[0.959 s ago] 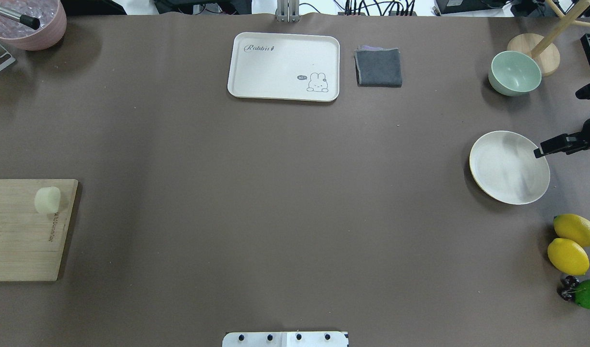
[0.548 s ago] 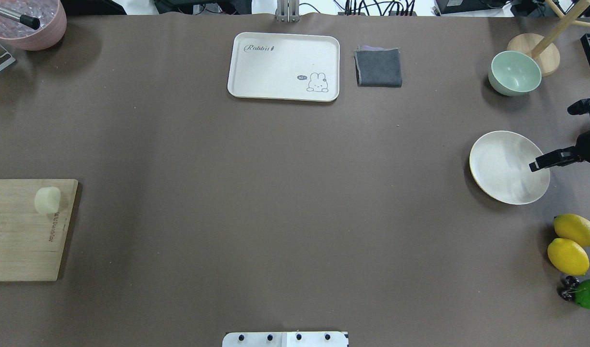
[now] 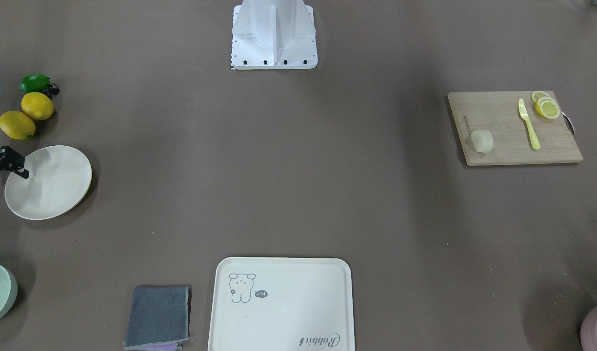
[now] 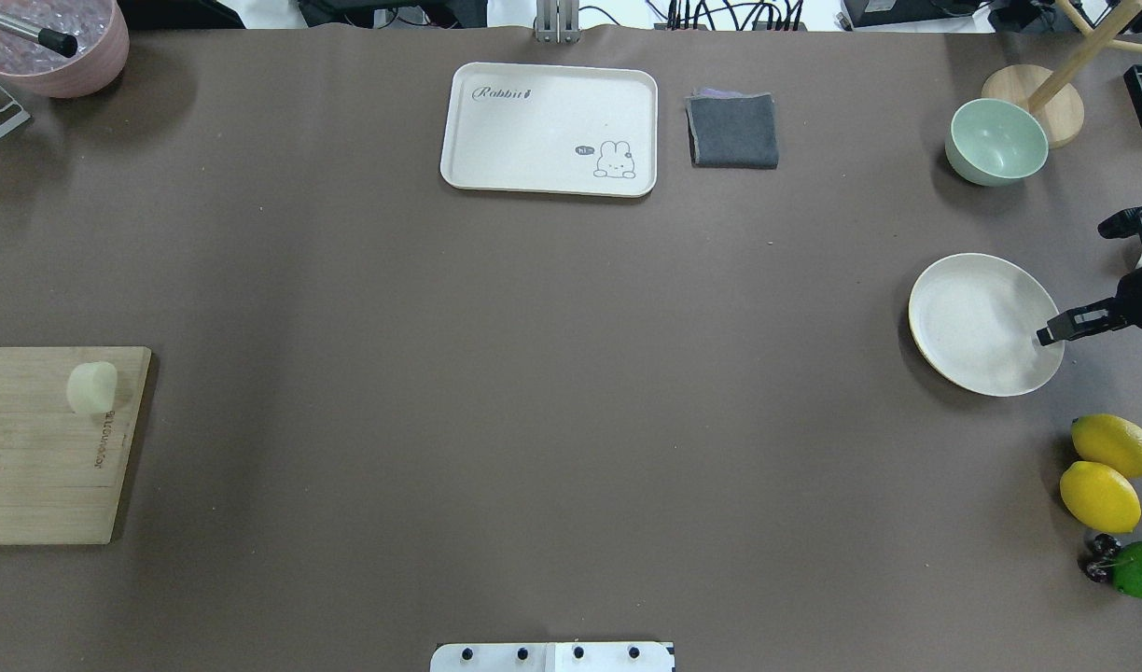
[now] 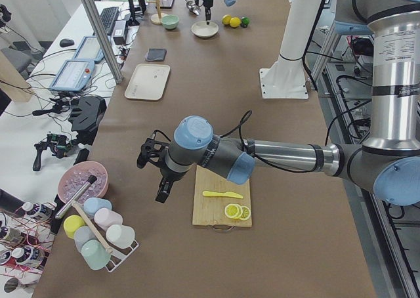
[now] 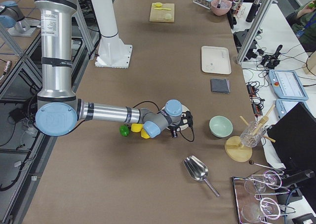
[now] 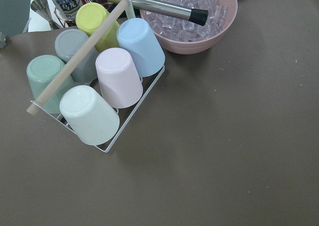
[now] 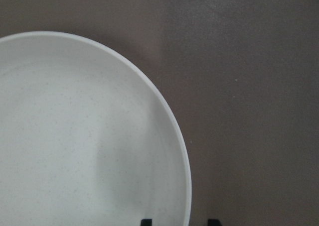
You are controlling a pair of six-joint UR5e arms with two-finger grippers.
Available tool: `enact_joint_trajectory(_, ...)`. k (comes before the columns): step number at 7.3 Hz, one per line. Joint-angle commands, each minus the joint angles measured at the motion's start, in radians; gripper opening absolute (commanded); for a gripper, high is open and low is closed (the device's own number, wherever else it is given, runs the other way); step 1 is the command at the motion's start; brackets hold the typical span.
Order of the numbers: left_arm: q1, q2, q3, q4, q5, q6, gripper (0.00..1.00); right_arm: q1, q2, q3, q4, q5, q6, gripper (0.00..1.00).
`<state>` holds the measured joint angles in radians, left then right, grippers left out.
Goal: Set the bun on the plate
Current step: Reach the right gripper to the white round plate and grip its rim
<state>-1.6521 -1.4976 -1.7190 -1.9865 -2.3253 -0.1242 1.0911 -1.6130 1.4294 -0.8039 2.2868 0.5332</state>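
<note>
1. The bun (image 4: pixel 92 387) sits on a wooden cutting board (image 4: pixel 39 467) at the overhead view's left edge.
2. The plate (image 4: pixel 963 308) lies well apart, at the right edge.
3. The right gripper (image 8: pixel 179 221) hangs parted over the plate's rim, one fingertip on each side, gripping nothing.
4. The left gripper (image 5: pixel 151 176) hovers near the board; I cannot tell how far it is open.

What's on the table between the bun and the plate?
Nothing: past the cutting board under the bun, bare brown table reaches the plate, as the overhead view shows.
</note>
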Motion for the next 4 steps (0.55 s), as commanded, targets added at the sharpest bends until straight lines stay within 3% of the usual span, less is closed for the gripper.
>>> enact_joint_trajectory(1, 0.000, -0.001, -0.002, 0.000, 0.000, 0.000, 0.98, 0.000, 0.001, -0.001, -0.001, -0.001, 0.008, 0.00)
enact_joint_trajectory(4, 0.002, -0.001, -0.004, 0.003, -0.002, 0.000, 0.98, 0.089, 0.007, 0.006, -0.003, 0.044, 0.048, 0.00)
